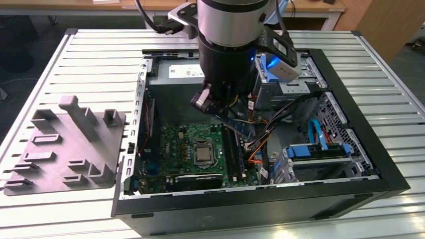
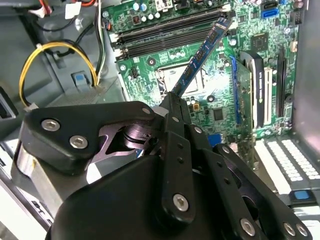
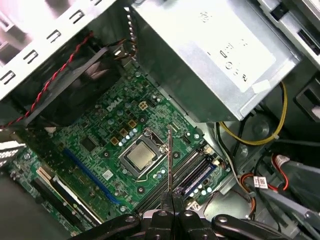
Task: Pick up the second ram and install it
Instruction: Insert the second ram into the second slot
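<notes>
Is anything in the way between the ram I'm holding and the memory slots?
Nothing visible. The end effector grips the second ram above the motherboard; the black slot rails lie uncovered, and the yellow cable sits off to the side.

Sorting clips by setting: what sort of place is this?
Likely a robotics lab bench: an open black computer case on a ribbed metal table beside a grey moulded fixture, and the gripper holds a thin bluish memory stick.

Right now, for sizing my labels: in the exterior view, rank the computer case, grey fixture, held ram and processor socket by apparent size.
1. computer case
2. grey fixture
3. second ram and processor socket look alike; the raised ram may be nearer the camera, so I leave them unranked.
</notes>
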### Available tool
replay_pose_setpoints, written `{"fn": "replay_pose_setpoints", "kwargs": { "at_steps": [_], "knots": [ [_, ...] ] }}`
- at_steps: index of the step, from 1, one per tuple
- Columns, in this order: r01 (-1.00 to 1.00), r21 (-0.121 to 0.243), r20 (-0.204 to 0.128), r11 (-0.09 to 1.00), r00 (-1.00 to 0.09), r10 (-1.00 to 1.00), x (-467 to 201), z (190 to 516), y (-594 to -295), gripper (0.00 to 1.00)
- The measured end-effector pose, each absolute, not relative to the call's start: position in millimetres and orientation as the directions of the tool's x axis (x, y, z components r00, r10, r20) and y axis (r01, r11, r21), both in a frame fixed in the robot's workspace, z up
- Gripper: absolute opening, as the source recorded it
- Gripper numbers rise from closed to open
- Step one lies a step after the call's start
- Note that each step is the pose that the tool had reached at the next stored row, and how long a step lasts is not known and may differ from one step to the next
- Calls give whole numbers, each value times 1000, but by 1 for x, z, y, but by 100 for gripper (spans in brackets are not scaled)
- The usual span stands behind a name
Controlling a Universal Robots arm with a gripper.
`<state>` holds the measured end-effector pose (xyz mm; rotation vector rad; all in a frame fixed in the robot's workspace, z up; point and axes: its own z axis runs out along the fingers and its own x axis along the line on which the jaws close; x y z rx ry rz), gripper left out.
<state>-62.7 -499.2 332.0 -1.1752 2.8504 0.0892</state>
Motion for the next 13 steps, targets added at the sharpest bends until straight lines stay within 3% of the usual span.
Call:
{"fn": "replay_pose_setpoints", "kwargs": {
  "at_steps": [13],
  "knots": [
    [-558,32,-75,829,-828,-555,-63,332,-499,11]
  ]
}}
